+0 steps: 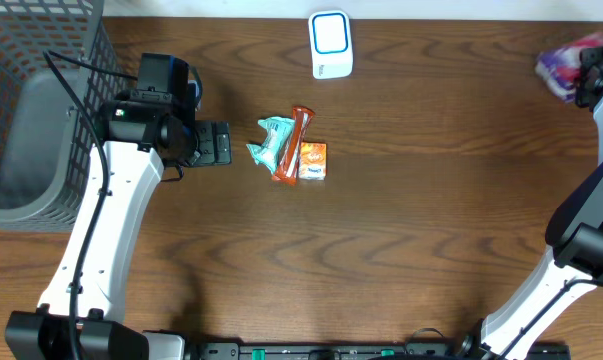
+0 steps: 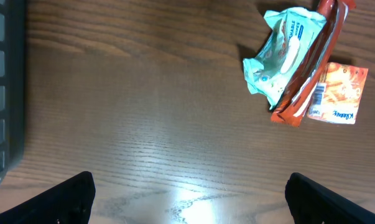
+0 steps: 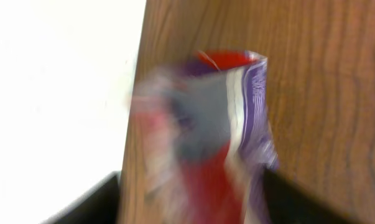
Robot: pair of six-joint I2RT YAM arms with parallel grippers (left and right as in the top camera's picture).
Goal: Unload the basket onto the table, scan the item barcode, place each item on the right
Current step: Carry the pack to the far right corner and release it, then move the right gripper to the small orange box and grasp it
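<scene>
Purple packet [image 3: 255, 106] blurs between right jaws, grip untellable; left jaws gape empty, pile [image 1: 291, 148] seemingly awaiting scanning.

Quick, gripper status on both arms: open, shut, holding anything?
Left gripper: open, nothing between its fingers.
Right gripper: fingers either side of the purple-and-red packet; the view is blurred, so whether it grips cannot be told.

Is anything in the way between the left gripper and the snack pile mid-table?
Nothing visible. Only bare table lies between the open left gripper and the teal pack, the pile's nearest item.
</scene>
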